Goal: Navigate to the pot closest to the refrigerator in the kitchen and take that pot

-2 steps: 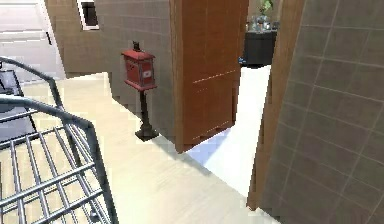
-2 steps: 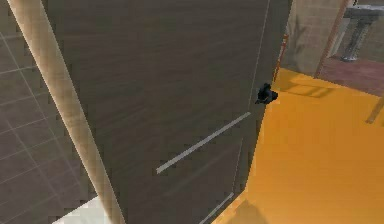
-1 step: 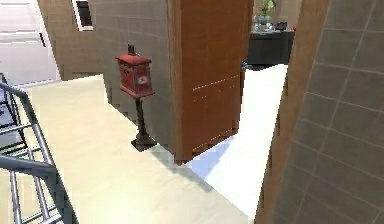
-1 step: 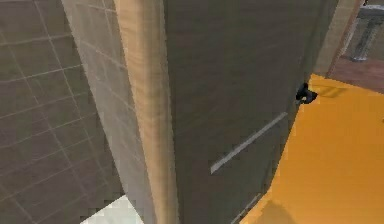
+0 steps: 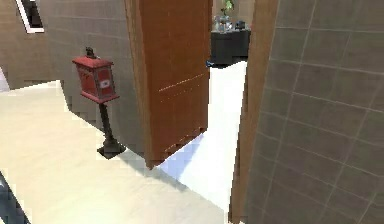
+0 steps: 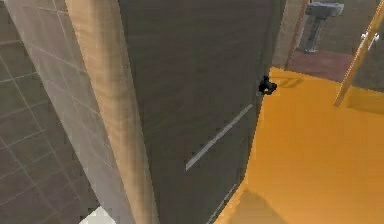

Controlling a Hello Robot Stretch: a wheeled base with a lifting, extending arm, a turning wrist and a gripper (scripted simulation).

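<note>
One step only is in hand, the search: next, I judge, drive through the doorway (image 5: 224, 110) past the brown door (image 5: 175, 75); the pot's place from the fingers, and their state, I cannot tell.

Interior of a house, at a doorway between rooms. Told by the brown wooden door (image 5: 172, 80) standing open against grey tiled walls (image 5: 330, 110), with a red box on a black post (image 5: 97, 80) beside it on pale floor (image 5: 60, 160). Through the opening, a dark cabinet (image 5: 228, 48) bearing a plant (image 5: 228, 10). To the side, a dark door (image 6: 200, 90) with black handle (image 6: 266, 86), orange floor (image 6: 320, 160) and a white pedestal basin (image 6: 322, 22), as in a bathroom.
</note>
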